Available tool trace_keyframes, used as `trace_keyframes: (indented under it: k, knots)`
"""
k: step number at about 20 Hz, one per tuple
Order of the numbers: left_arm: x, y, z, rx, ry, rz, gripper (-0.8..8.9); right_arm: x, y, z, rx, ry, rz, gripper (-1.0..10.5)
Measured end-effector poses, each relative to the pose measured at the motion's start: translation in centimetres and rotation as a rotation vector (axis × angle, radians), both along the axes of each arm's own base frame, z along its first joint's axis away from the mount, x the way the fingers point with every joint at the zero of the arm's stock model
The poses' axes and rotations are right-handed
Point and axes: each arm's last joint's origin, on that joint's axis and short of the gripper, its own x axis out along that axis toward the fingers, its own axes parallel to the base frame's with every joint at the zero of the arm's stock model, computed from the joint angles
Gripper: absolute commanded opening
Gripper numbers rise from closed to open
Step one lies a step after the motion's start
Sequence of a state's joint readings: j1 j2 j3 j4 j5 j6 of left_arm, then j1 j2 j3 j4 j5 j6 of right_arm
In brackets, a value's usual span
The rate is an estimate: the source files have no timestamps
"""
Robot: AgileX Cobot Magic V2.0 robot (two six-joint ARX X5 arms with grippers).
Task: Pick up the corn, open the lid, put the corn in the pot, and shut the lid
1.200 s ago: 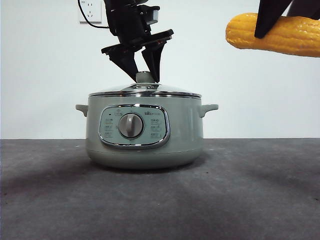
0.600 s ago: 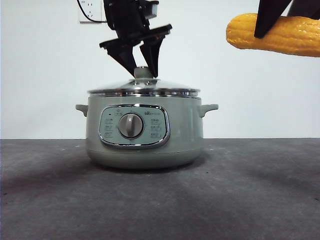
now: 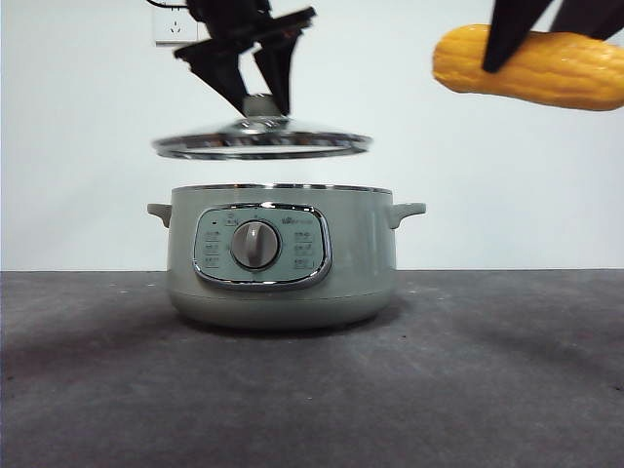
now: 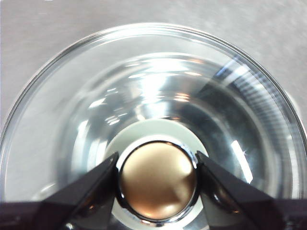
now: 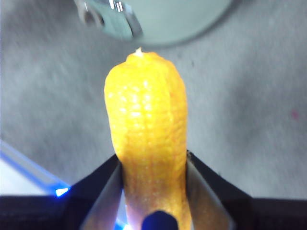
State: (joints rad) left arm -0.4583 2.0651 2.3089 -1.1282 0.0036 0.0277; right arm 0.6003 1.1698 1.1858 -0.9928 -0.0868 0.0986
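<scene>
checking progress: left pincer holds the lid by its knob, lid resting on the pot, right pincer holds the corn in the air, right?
Not quite: the lid is not resting on the pot. The front view shows clear space between them. The left pincer does grip its knob, and the right pincer holds the corn in the air.

The pot [image 3: 282, 255] is set on the desk [image 3: 312, 390], near the middle of the front view. The lid [image 3: 261, 143] is held level above the pot, clear of its rim, by the left gripper [image 3: 255, 96] clamped on the knob [image 3: 258, 104]. The corn [image 3: 531, 66] is held lengthwise by the right gripper [image 5: 152, 165], high to the right of the pot and above lid level.
</scene>
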Motion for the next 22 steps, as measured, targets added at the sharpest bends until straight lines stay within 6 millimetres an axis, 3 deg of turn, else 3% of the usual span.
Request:
trace_keyframes:
  k: [7,12,15,22]
  knots:
    - [0.1,7.8,3.0,0.002,-0.035,0.160,-0.13,3.5,2.5,-1.3,0.040,0.063,-0.009,-0.1]
    - [0.7,12.9,3.0,0.036,-0.009,0.271,-0.13,8.0,5.6,1.6,0.079,0.012,-0.005,-0.1]
    - [0.8,14.9,2.9,0.051,0.001,0.307,-0.13,11.2,8.0,2.4,0.109,0.015,0.022,-0.1]
    - [1.0,17.4,2.9,0.067,0.003,0.351,-0.13,19.1,13.4,-0.5,0.087,0.060,0.030,-0.1]
